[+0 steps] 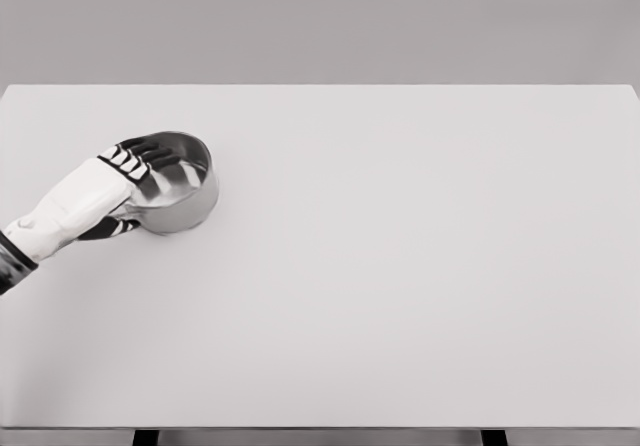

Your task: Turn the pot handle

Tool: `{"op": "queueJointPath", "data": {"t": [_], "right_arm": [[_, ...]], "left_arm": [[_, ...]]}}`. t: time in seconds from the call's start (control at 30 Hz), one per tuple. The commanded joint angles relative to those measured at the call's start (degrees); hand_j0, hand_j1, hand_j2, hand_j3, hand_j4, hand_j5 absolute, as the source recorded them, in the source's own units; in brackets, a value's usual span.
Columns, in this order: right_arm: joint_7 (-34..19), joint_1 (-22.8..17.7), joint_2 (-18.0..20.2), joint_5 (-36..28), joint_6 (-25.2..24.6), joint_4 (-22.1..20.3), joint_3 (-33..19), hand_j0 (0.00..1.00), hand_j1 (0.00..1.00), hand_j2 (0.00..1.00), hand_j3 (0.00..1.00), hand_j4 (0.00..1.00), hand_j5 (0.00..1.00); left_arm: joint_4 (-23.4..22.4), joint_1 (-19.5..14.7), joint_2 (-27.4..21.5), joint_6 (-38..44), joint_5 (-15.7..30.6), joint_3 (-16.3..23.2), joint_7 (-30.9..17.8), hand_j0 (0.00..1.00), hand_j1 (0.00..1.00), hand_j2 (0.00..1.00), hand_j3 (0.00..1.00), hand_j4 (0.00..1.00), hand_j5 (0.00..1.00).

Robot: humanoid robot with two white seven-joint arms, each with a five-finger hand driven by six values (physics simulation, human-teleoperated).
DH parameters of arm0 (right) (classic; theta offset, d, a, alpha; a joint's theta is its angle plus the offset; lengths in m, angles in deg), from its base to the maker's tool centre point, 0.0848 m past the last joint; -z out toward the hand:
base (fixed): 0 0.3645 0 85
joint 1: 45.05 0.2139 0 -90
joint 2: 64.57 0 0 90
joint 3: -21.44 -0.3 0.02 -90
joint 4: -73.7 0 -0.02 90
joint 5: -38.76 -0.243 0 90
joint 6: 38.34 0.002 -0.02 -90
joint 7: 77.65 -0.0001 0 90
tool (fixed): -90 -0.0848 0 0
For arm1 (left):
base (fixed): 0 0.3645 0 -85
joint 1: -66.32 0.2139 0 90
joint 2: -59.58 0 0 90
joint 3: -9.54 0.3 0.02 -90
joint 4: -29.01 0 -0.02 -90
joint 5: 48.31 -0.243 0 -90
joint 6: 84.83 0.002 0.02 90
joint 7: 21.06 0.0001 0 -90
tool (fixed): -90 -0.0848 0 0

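On the far left of the white table (400, 296) we find the metal pot (185, 191), standing upright with its open mouth up. Our left hand (110, 181) comes in from the lower left and lies over the pot's left rim, dark fingers (148, 150) stretched over the edge and into the bowl, the thumb side low against the outer wall. We judge the hand open over the pot's rim. The handle itself we cannot make out; it is probably hidden beneath the palm and wrist. Our right arm is out of view.

To turn the pot well, we should make the grip firm but low, press lightly down so the base stays flat, and swing the wrist about the pot's centre, not drag it sideways. Slow rotation should keep the rim from slipping through the fingers.
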Motion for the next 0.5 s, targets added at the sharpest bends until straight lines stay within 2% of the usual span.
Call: {"op": "queueJointPath", "data": {"t": [0.0, 0.33, 0.47], "right_arm": [[0.0, 0.0, 0.0, -0.1, 0.0, 0.0, 0.0, 1.00, 1.00, 1.00, 1.00, 1.00, 1.00], [0.0, 0.0, 0.0, -0.1, 0.0, 0.0, 0.0, 1.00, 1.00, 1.00, 1.00, 1.00, 1.00], [0.0, 0.0, 0.0, -0.1, 0.0, 0.0, 0.0, 1.00, 1.00, 1.00, 1.00, 1.00, 1.00]], "left_arm": [[-0.9, 0.1, -0.3, 0.0, 0.4, -1.3, 0.0, 1.00, 1.00, 1.00, 1.00, 1.00, 1.00], [-5.9, 0.2, -3.4, 0.0, 0.3, -3.9, 0.0, 1.00, 1.00, 1.00, 1.00, 1.00, 1.00], [-5.9, 0.1, -3.6, 0.0, 0.3, -4.8, 0.1, 1.00, 1.00, 1.00, 1.00, 1.00, 1.00]]}}
